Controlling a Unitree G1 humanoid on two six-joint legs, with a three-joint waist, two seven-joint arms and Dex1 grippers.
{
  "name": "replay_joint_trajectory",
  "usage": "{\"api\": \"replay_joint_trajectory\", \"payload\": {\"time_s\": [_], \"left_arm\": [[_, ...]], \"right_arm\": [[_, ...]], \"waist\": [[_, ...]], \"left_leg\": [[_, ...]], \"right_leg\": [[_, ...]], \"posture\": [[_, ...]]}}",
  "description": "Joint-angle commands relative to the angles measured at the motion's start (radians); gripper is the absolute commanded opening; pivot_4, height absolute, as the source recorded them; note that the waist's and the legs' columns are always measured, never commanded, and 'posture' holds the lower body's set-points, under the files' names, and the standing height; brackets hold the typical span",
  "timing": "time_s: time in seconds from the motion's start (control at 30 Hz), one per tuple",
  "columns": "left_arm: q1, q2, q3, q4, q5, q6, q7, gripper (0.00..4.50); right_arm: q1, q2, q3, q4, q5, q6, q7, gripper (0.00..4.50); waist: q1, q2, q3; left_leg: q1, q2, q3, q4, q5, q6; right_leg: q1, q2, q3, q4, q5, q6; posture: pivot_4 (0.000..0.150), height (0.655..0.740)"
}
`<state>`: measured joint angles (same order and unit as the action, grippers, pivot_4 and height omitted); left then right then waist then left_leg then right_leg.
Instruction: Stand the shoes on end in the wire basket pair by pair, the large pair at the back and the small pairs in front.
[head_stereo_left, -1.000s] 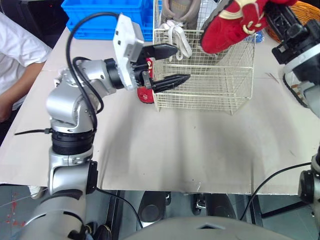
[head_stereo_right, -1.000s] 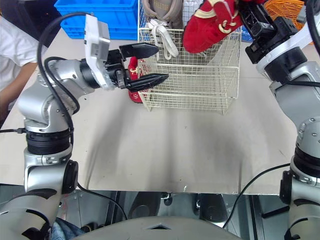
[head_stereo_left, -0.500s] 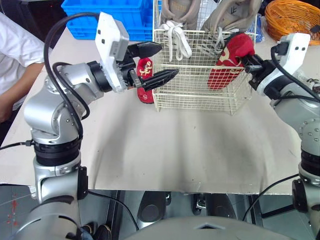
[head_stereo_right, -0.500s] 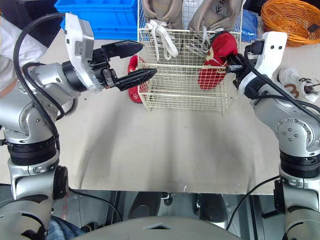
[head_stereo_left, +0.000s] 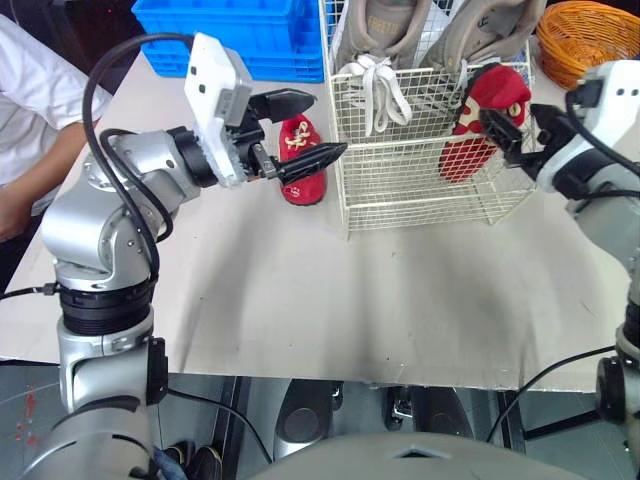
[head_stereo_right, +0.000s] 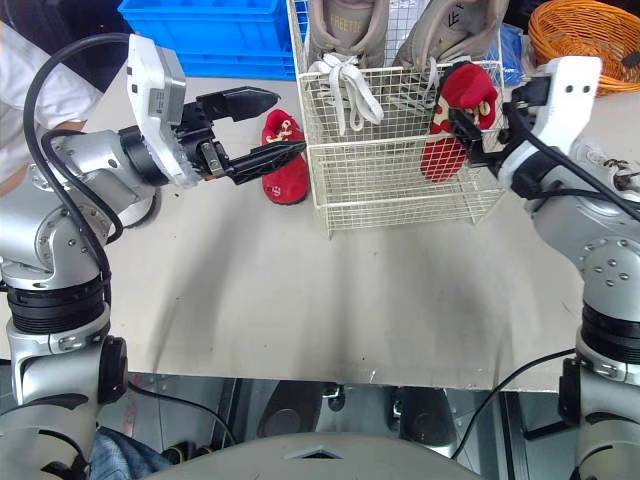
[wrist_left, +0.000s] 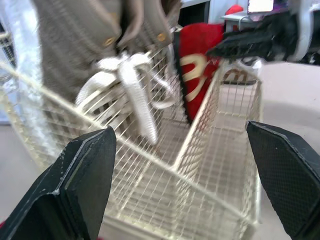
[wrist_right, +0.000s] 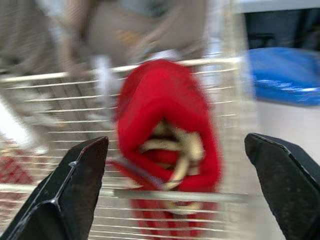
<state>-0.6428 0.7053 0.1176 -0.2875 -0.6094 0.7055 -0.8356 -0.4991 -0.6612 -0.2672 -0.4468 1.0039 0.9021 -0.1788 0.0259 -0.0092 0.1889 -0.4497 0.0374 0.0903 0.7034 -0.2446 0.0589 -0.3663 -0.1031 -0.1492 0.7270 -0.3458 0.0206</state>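
A cream wire basket (head_stereo_left: 430, 190) stands at the back of the table. Two large tan shoes (head_stereo_left: 375, 30) (head_stereo_left: 480, 30) stand on end along its back. One small red shoe (head_stereo_left: 480, 125) stands upright in its front right corner. My right gripper (head_stereo_left: 515, 125) is open at that corner, its fingers (wrist_right: 65, 200) spread wide on either side of the red shoe (wrist_right: 167, 130). The other red shoe (head_stereo_right: 285, 165) lies on the table just left of the basket. My left gripper (head_stereo_right: 290, 121) hovers open above it, pointing at the basket (wrist_left: 220, 165).
A blue crate (head_stereo_left: 230, 30) sits behind the left arm and an orange woven basket (head_stereo_left: 585, 35) at the back right. A person's white sleeve (head_stereo_left: 30, 100) is at the table's left edge. The table in front of the basket is bare.
My right gripper brought the red shoe down from above the basket into its front right corner and opened. The basket shifted to the right; my left gripper stayed open near the other red shoe.
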Motion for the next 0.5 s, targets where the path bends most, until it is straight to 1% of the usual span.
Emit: {"api": "replay_joint_trajectory", "payload": {"time_s": [0.03,0.17,0.23,0.3,0.43,0.5], "left_arm": [[0.005,0.025,0.033,0.046,0.022,-0.055,-0.019,4.5],[0.014,0.034,0.027,0.126,0.057,-0.107,-0.043,4.5],[0.007,0.035,0.033,0.177,0.074,-0.13,-0.045,4.5],[-0.011,0.038,0.032,0.257,0.109,-0.156,-0.031,4.5],[-0.093,0.002,0.022,0.456,0.182,-0.178,0.063,4.5],[-0.138,-0.021,0.022,0.548,0.202,-0.184,0.092,4.5]], "right_arm": [[0.005,-0.03,-0.072,-0.066,0.031,0.019,0.027,4.45],[0.027,-0.031,-0.097,-0.111,0.15,0.051,0.072,4.45],[0.055,-0.066,-0.097,-0.148,0.187,0.058,0.152,4.45],[0.093,-0.105,-0.099,-0.201,0.212,0.041,0.27,4.45],[0.133,-0.138,-0.072,-0.285,0.16,-0.049,0.445,4.45],[0.148,-0.138,-0.059,-0.31,0.149,-0.078,0.503,4.45]], "waist": [[-0.006,0.0,0.0],[-0.013,0.0,0.0],[-0.012,0.0,0.0],[-0.011,0.0,0.0],[-0.01,0.0,0.0],[-0.009,-0.001,0.0]], "left_leg": [[0.0,0.0,0.0,0.0,0.0,0.0],[0.0,0.0,0.001,0.0,0.0,0.0],[0.0,0.0,0.001,-0.001,0.0,0.0],[-0.001,0.0,0.002,-0.001,0.0,0.0],[-0.002,0.0,0.002,-0.001,0.0,0.0],[-0.002,0.0,0.002,-0.001,0.0,0.0]], "right_leg": [[0.0,0.0,0.0,0.0,0.0,0.0],[-0.001,0.0,0.001,0.0,0.0,0.0],[-0.002,0.0,0.001,0.0,0.0,0.0],[-0.003,0.0,0.002,0.001,0.0,0.0],[-0.004,0.0,0.002,0.0,0.0,0.0],[-0.004,0.0,0.002,0.001,0.0,0.0]], "posture": [[0.15,0.686],[0.15,0.686],[0.15,0.686],[0.15,0.686],[0.15,0.686],[0.15,0.686]]}}
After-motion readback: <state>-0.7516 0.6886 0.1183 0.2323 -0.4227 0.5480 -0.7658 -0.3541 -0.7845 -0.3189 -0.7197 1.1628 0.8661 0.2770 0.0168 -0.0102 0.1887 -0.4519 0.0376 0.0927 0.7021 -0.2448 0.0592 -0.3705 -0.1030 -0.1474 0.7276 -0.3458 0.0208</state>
